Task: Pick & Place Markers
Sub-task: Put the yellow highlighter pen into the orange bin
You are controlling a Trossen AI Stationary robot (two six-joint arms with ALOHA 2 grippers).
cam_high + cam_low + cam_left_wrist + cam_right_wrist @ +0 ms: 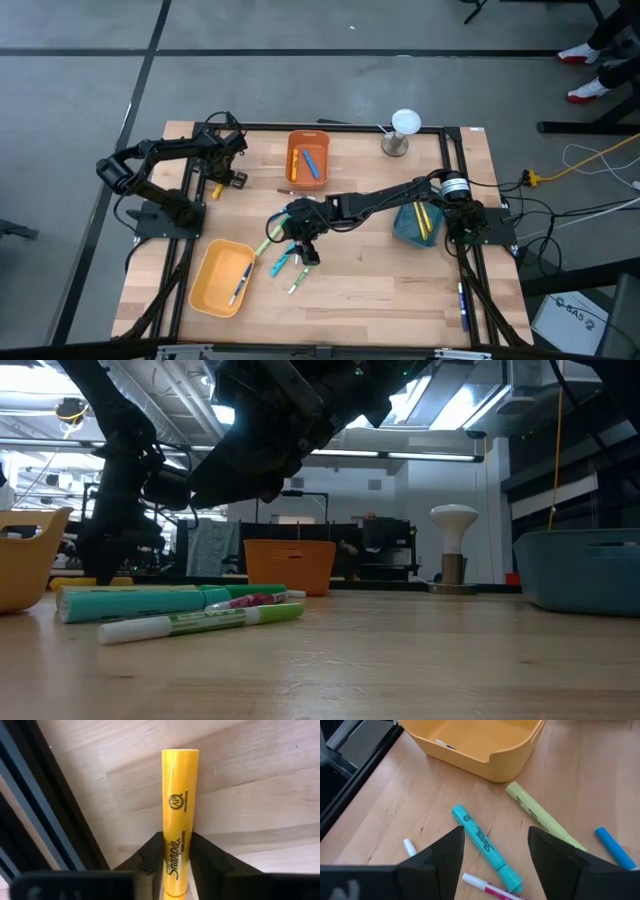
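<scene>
While the left gripper (pixel 177 865) clamps a yellow Sharpie highlighter (pixel 179 815) at the table's far left, the right gripper (pixel 495 855) hovers with fingers apart over a teal highlighter (pixel 487 847) near the yellow bin (pixel 480 745).

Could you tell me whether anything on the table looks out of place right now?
Loose markers lie scattered at odd angles on the table near the right gripper, outside the yellow bin. Another lies just inside the frame rail at the table's right edge.

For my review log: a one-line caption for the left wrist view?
Left gripper closing on a yellow Sharpie highlighter lying on the wooden table.
</scene>
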